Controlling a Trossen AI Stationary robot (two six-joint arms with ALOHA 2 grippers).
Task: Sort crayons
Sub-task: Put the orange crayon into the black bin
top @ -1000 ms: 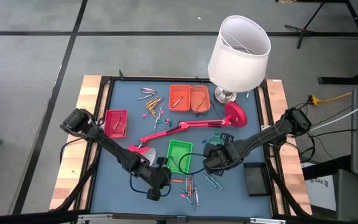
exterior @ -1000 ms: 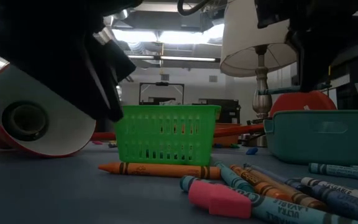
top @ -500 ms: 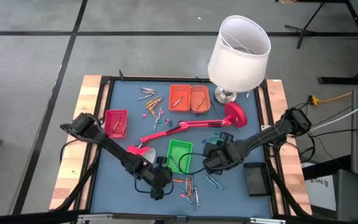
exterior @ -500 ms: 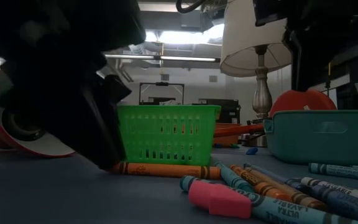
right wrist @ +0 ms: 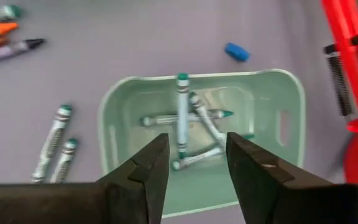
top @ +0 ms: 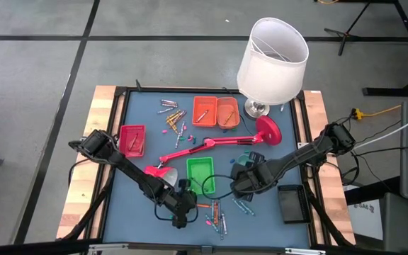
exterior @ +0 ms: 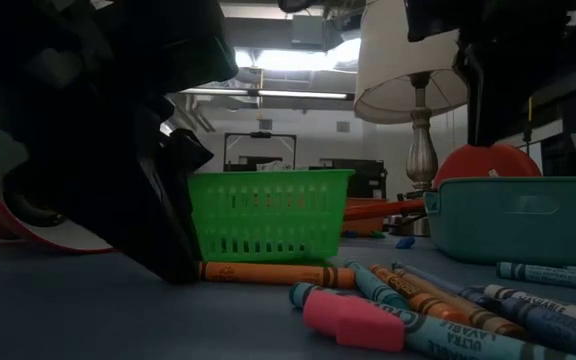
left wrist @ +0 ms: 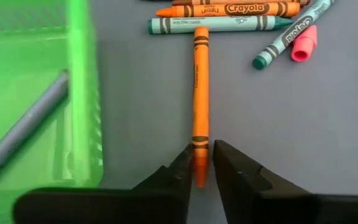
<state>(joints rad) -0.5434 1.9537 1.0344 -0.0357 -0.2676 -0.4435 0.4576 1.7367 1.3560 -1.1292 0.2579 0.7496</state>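
A blue tabletop (top: 137, 120) seen from above, with two dark robot arms reaching in from the left and right edges. The left end effector (left wrist: 202, 163) sits low in the lower centre of the overhead frame, just beside a green basket (top: 202, 176). Its fingers are nearly closed around the tip of an orange crayon (left wrist: 200, 99) that lies flat on the surface, alongside the basket's wall. At the crayon's far end lie a teal crayon (left wrist: 219, 23), another orange one and a pink piece (left wrist: 303, 45). A grey crayon (left wrist: 23, 130) rests inside the green basket.

The right end effector (right wrist: 194, 168), in the lower right of centre overhead, hangs with fingers spread apart and empty above a teal tray (right wrist: 291, 99) holding several teal crayons (right wrist: 181, 115). More loose crayons (top: 172, 113) are scattered in the upper centre, near two orange trays (top: 215, 110).
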